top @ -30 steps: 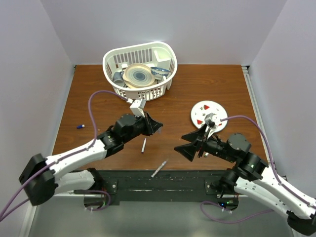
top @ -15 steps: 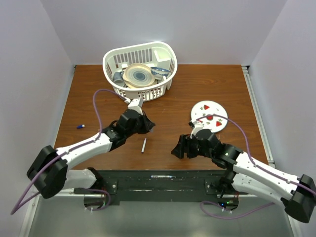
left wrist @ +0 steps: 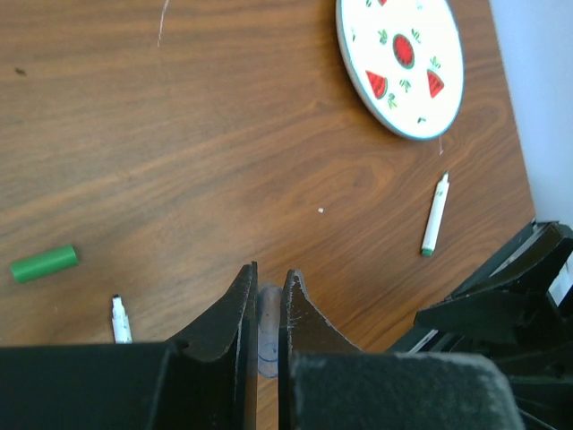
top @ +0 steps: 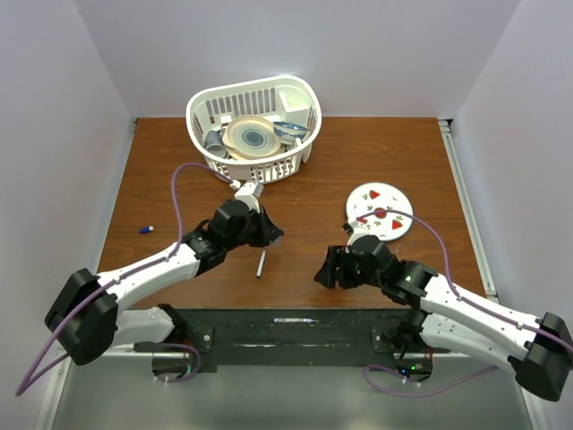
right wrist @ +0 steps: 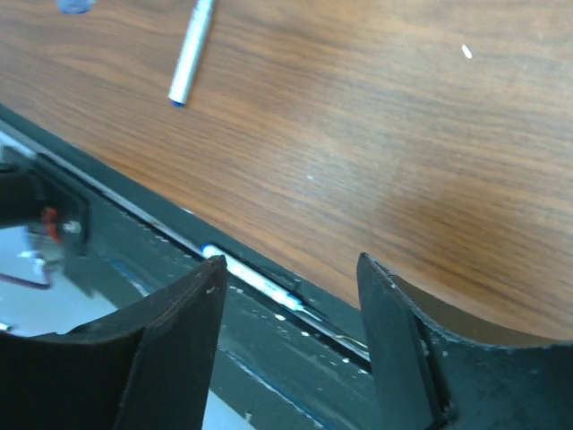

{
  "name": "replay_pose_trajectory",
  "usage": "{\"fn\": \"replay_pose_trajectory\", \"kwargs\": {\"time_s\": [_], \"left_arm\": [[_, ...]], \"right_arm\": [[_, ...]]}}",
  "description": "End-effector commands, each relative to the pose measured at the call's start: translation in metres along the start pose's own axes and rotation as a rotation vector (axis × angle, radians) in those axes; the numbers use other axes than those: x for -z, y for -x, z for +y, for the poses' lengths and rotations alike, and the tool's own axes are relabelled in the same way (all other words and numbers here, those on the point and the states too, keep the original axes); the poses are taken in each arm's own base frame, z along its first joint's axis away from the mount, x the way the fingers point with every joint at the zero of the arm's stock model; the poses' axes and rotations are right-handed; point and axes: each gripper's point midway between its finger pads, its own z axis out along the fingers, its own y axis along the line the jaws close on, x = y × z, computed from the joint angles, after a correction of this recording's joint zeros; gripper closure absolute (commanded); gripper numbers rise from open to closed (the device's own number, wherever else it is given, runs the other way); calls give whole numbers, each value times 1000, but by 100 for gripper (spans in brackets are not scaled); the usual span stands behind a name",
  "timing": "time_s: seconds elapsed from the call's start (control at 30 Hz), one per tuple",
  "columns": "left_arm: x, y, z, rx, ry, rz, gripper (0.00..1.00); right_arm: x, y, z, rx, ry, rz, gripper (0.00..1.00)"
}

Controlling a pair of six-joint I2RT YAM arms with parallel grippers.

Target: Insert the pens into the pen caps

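Your white basket holding a plate and cup, left gripper pinched on a pale cap, right gripper part open

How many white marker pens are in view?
3: a dark-tipped pen on the wooden table by the left pincer, a green-tipped pen near the watermelon-print plate, a third pen on the black base frame. More may be hidden.

- Top view: high at the near side, looking down over the whole table.
- Left wrist: low and close, facing the plate, which the top view shares.
- Right wrist: close above the table's near edge.
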Motion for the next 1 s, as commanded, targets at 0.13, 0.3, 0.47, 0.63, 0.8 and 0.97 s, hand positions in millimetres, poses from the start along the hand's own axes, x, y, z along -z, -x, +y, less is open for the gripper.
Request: {"fn": "replay_pose_trajectory", "kwargs": {"time_s": [0.13,0.3,0.47,0.63,0.8,0.97], "left_arm": [[7,0,7,-50,41,20,100],[39,30,4,-81,76,-69,100],[85,62,-5,-107,88,-175,100],[116,76,-9,-102,78,-251,100],[130,75,-8,-98,74,-270,100],[137,74,-6,-101,78,-280,100]], "right_arm": [[-3,-38,31,295,169,104,38],[-16,-48,46,489,238,143,40],[-39,-73,50,661,261,273,49],[-57,-85,63,756,267,326,49],[-75,-98,57,786,219,389,46],[-87,-110,52,823,175,412,52]]}}
